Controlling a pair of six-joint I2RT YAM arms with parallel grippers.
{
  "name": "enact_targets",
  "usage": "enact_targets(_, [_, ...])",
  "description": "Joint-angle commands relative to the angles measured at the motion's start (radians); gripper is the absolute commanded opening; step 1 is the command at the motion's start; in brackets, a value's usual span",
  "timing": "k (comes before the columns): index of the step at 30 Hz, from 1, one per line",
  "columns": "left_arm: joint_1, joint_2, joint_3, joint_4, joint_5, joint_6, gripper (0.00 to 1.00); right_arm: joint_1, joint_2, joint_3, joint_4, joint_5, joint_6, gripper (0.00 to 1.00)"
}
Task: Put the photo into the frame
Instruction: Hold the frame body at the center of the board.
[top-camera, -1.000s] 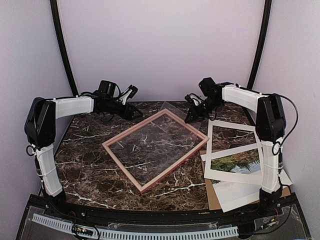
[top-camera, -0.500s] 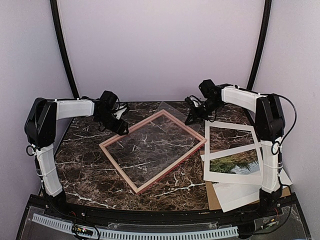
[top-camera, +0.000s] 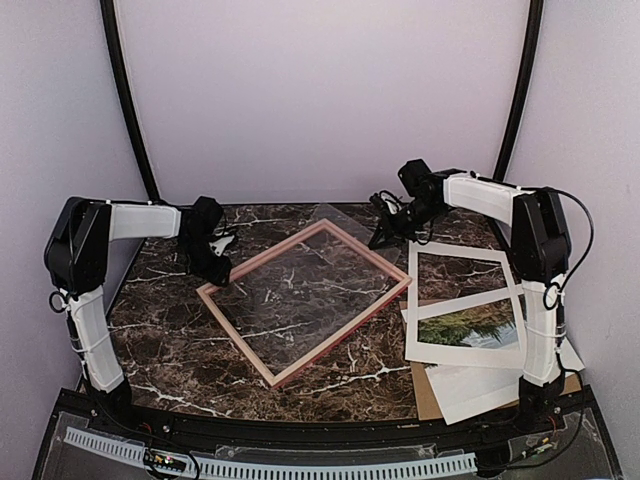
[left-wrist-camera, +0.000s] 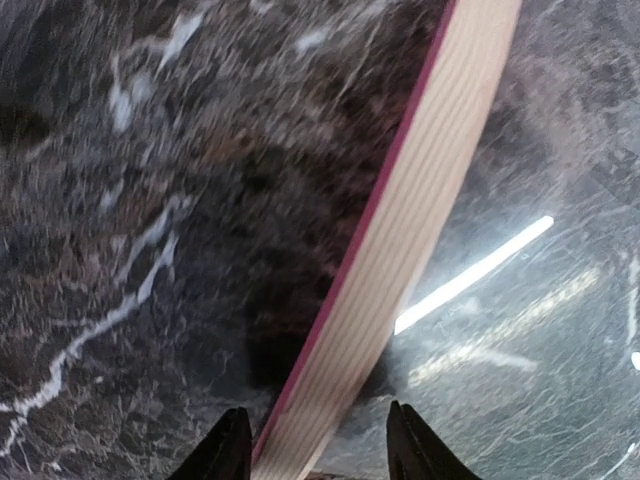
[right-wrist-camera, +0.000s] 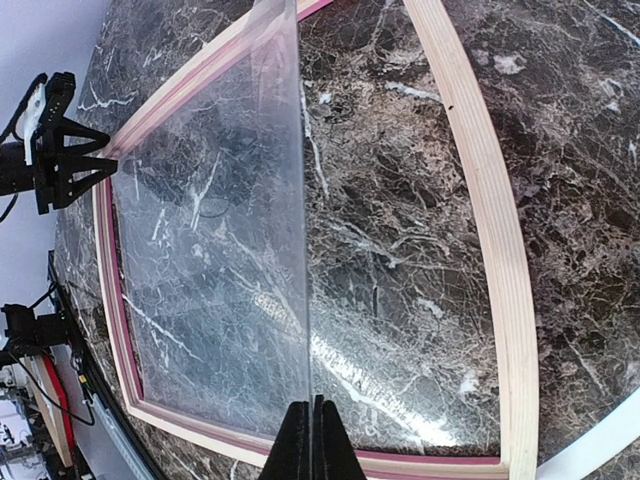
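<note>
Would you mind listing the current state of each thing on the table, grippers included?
frame: lying flat on the table, pale back up.
clear pane: held by one edge, over the frame.
photo: lying flat at the right, outside the frame.
left gripper: open, straddling the frame's rail.
right gripper: shut on the clear pane.

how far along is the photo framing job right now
Early. Done: the frame lies back up. In hand: right gripper pinches the clear pane by its edge, left gripper straddles a frame rail. To do: the photo sits beside the frame, not yet inside.
</note>
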Motion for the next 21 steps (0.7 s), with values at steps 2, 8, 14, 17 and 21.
enact_targets(2, [0.032, -0.080, -0.074, -0.115, -0.042, -0.054, 0.55, -0.003, -0.059, -0.004, 0.051, 0.006, 0.033, 0.00])
enact_targets(8, [0.038, -0.121, -0.136, -0.132, -0.055, -0.098, 0.64, -0.011, -0.057, -0.009, 0.073, 0.034, 0.072, 0.00])
enact_targets(14, [0.054, -0.122, -0.166, -0.120, -0.049, -0.109, 0.59, -0.026, -0.072, -0.011, 0.098, 0.061, 0.106, 0.00])
enact_targets(17, [0.069, -0.119, -0.176, -0.110, -0.058, -0.109, 0.56, -0.041, -0.081, -0.018, 0.106, 0.076, 0.117, 0.00])
enact_targets(21, [0.084, -0.118, -0.198, -0.092, -0.077, -0.137, 0.52, -0.067, -0.100, -0.034, 0.126, 0.087, 0.126, 0.00])
